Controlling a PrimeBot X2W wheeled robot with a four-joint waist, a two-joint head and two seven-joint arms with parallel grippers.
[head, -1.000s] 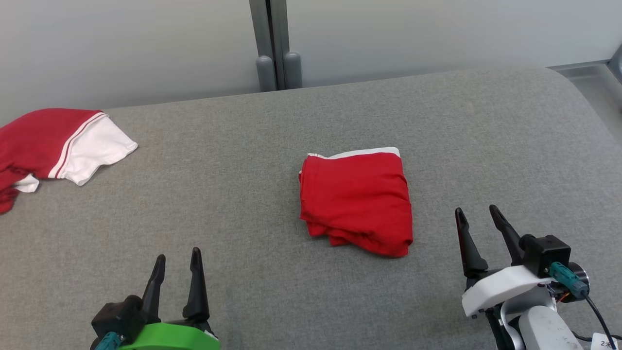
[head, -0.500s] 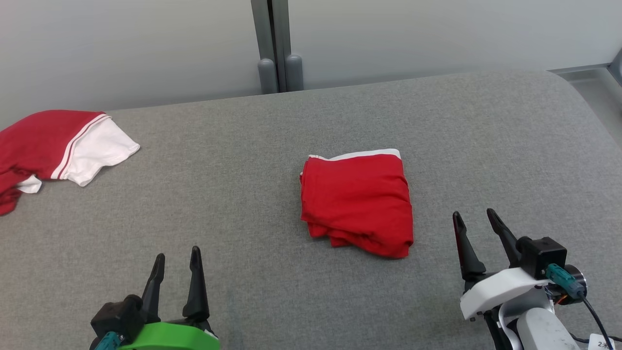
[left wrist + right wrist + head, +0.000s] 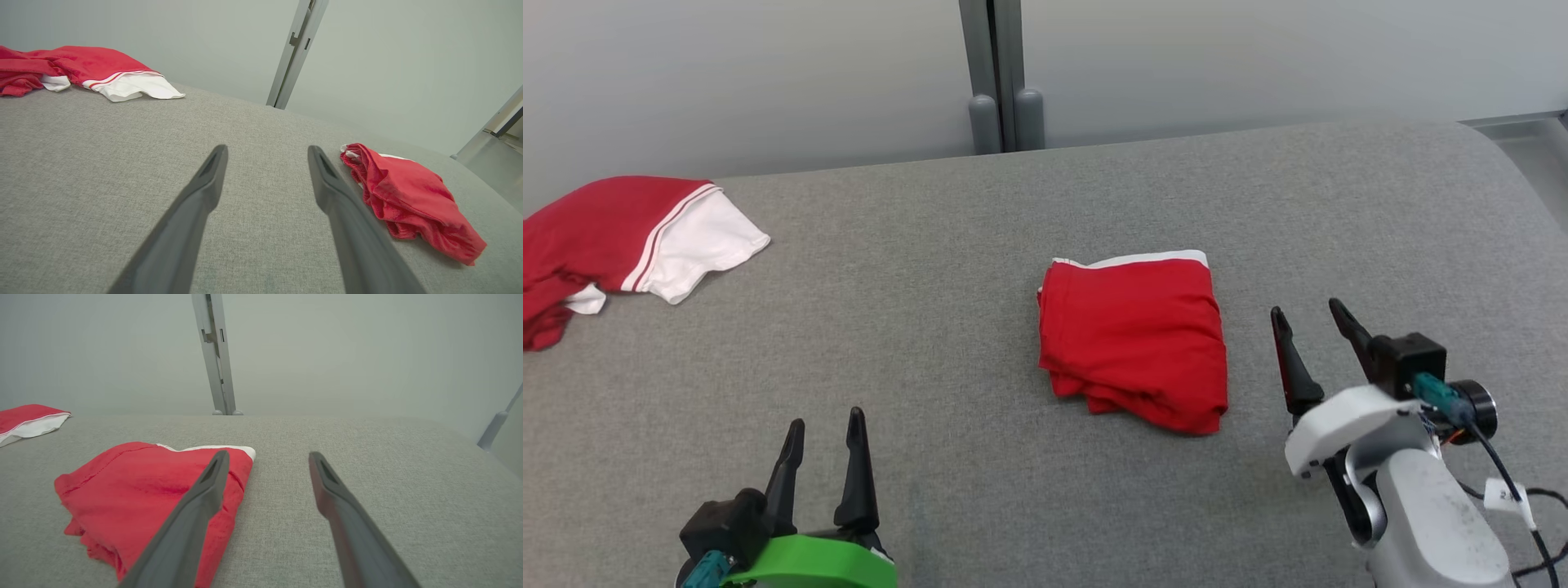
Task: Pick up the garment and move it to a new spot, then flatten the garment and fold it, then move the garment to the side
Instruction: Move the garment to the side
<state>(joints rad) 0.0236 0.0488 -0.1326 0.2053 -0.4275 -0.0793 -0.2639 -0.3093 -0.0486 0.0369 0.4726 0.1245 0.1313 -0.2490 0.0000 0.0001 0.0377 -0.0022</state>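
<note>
The folded red garment [image 3: 1135, 339] lies just left of the right gripper [image 3: 1305, 307], which stands wide open and empty; pinching every layer at one edge should preserve the fold. The left gripper [image 3: 826, 417] is likewise wide open and empty.

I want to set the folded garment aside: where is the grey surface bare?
Bare: the wide stretch between the loose red-and-white garment and the folded red garment; the far right, beyond the right gripper. Crowded: the narrow gap between these two.
</note>
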